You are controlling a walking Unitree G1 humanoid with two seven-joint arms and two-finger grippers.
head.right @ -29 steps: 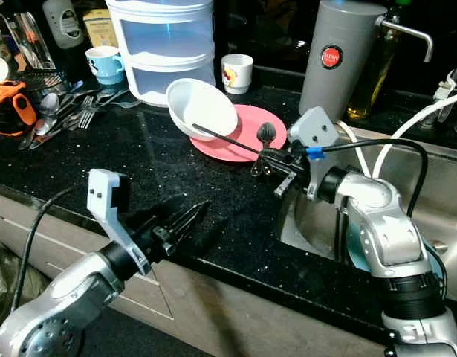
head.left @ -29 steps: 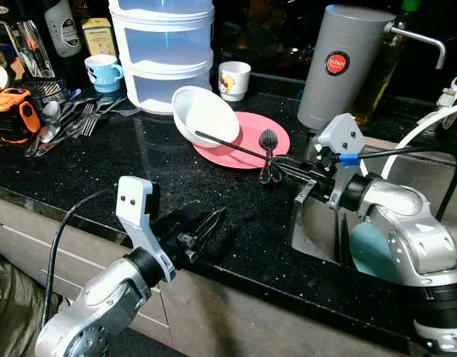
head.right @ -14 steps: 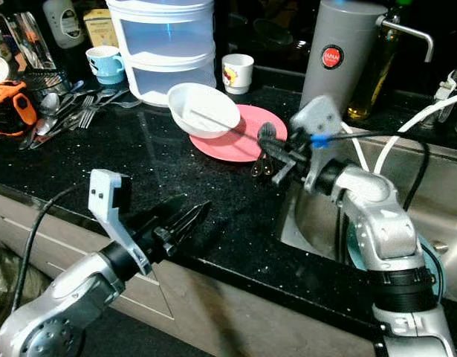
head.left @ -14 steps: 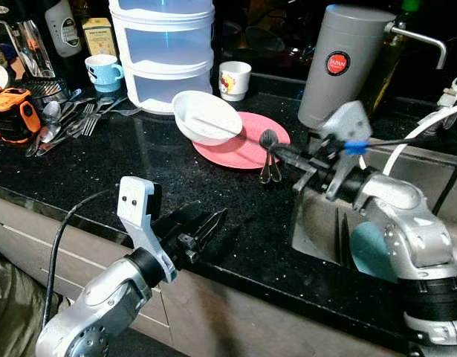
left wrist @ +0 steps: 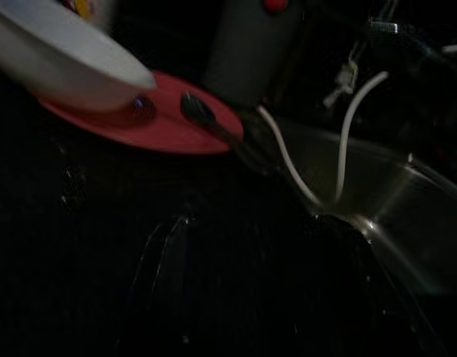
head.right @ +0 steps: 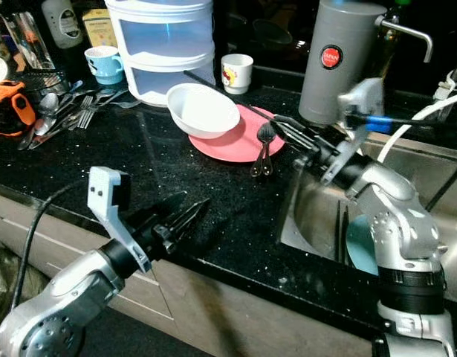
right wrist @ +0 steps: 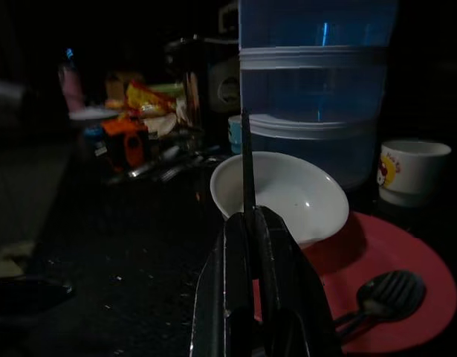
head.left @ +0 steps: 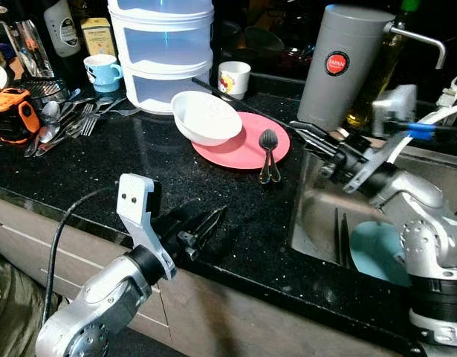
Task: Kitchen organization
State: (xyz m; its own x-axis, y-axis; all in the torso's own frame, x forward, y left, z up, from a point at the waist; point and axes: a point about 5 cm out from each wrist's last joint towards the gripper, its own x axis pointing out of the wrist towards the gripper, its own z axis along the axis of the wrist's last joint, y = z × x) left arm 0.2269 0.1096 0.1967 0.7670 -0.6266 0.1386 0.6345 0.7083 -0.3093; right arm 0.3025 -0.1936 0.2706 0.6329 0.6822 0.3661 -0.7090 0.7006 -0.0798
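My right gripper hovers above the counter between the pink plate and the sink. It is shut on a thin black stick. The stick slants over the white bowl toward the stacked containers. That bowl sits upright on the plate's left edge. A dark fork and spoon lie on the plate's right side, handles hanging off the rim. My left gripper is open and holds nothing, low at the counter's front edge.
Stacked clear containers, a white mug and a blue mug stand at the back. A tall grey flask stands by the sink. Loose cutlery lies far left. A teal plate lies in the sink.
The right gripper has swung right and up, away from the plate, carrying the stick. The bowl, tilted on edge a second ago, now rests upright. The left arm has not moved.
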